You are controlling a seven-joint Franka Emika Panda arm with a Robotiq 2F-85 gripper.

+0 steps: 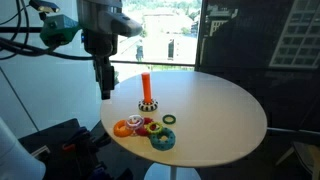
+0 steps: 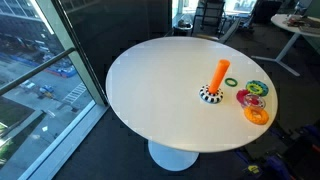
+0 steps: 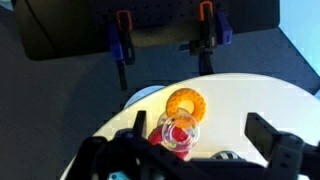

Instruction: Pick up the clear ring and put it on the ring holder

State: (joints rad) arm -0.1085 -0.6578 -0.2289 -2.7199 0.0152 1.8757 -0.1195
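The clear ring [image 3: 179, 131] lies on a red ring in the wrist view, just below the orange ring [image 3: 185, 103]. My gripper [image 3: 200, 131] is open and empty above the table, with the clear ring between its fingers, nearer the left one. In an exterior view the gripper [image 1: 104, 90] hangs above the table's edge, beside the ring holder [image 1: 146, 92], an upright orange peg on a black-and-white base. The holder also shows in the other exterior view [image 2: 219, 79], where the gripper is out of view. The clear ring can be seen in both exterior views.
The round white table [image 1: 220, 110] carries a cluster of rings: orange [image 1: 125, 127], blue toothed [image 1: 162, 139], dark green [image 1: 169, 120]. A green ring [image 2: 231, 81] lies beside the peg. Two clamps [image 3: 122, 45] show beyond the table edge. Windows stand close by.
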